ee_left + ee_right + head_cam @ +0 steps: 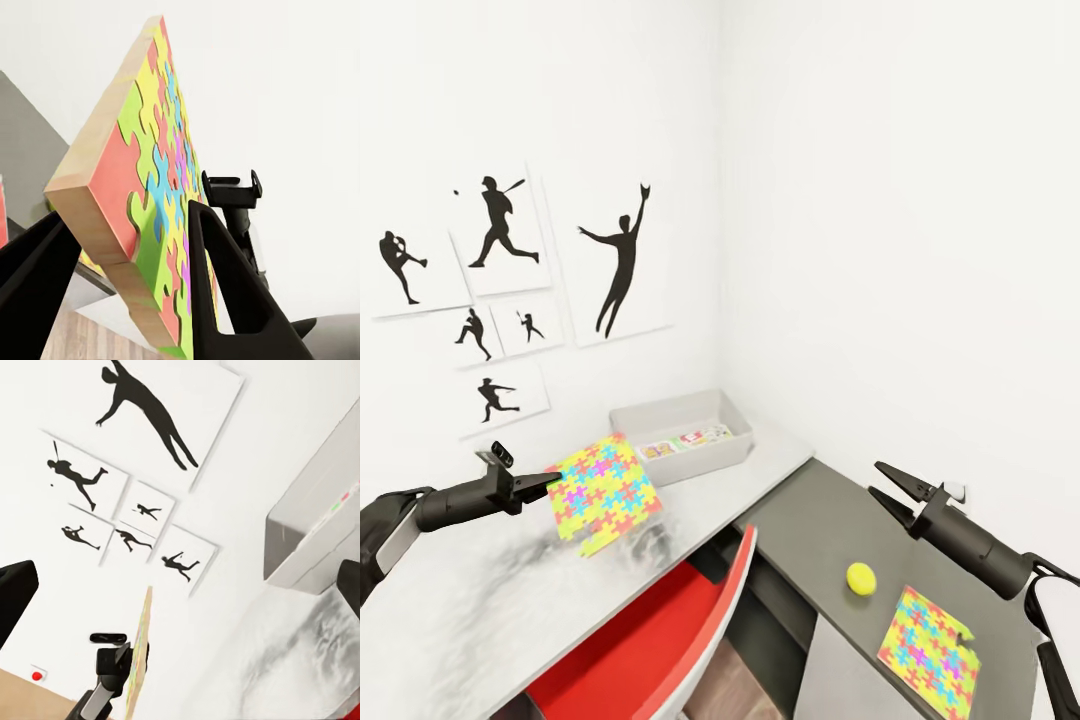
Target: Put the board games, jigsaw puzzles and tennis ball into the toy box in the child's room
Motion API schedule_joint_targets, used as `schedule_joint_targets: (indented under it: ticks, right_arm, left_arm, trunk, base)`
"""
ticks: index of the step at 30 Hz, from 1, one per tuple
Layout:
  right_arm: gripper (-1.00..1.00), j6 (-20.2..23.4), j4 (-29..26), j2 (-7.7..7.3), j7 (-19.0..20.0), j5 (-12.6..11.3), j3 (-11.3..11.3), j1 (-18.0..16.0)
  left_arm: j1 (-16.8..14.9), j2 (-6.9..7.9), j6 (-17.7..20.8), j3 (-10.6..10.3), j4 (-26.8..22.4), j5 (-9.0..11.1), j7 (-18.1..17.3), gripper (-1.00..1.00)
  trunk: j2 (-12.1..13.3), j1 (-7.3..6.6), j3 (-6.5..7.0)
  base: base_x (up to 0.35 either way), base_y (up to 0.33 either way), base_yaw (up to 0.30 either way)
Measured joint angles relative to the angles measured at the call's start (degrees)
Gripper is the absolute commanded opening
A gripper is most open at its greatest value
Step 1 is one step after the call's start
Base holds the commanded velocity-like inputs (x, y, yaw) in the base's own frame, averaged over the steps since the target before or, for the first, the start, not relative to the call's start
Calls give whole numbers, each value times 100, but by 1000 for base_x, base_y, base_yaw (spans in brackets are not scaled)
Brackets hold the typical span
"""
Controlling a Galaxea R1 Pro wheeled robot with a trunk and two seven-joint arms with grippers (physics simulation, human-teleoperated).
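My left gripper (552,487) is shut on the edge of a colourful jigsaw puzzle (605,492), holding it tilted above the marbled white table (480,600), in front of the grey toy box (660,413). The left wrist view shows the puzzle (150,187) clamped between my black fingers (225,285). Flat colourful board game boxes (688,440) lie inside the toy box. A yellow tennis ball (861,578) and a second jigsaw puzzle (930,652) rest on the dark grey table (830,520). My right gripper (877,478) hangs open and empty above that table, beyond the ball.
A red chair (660,640) is tucked under the tables' near edge. Baseball silhouette posters (500,230) hang on the wall behind the white table. From the right wrist view, the toy box (315,525) sits by the wall, with the held puzzle (141,652) edge-on.
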Motion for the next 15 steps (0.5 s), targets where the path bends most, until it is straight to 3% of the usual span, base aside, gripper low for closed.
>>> schedule_joint_targets:
  ticks: [5, 15]
  right_arm:
    - [100, 0, 4, 2, 1, 0, -1, 0]
    - [100, 0, 0, 6, -1, 0, 5, 0]
  left_arm:
    - [1, 0, 0, 1, -1, 0, 0, -100]
    - [0, 0, 0, -3, 0, 0, 0, -100]
  trunk:
    - [0, 0, 0]
    - [0, 1, 0]
  base:
    - [213, 0, 249]
    - [179, 0, 115]
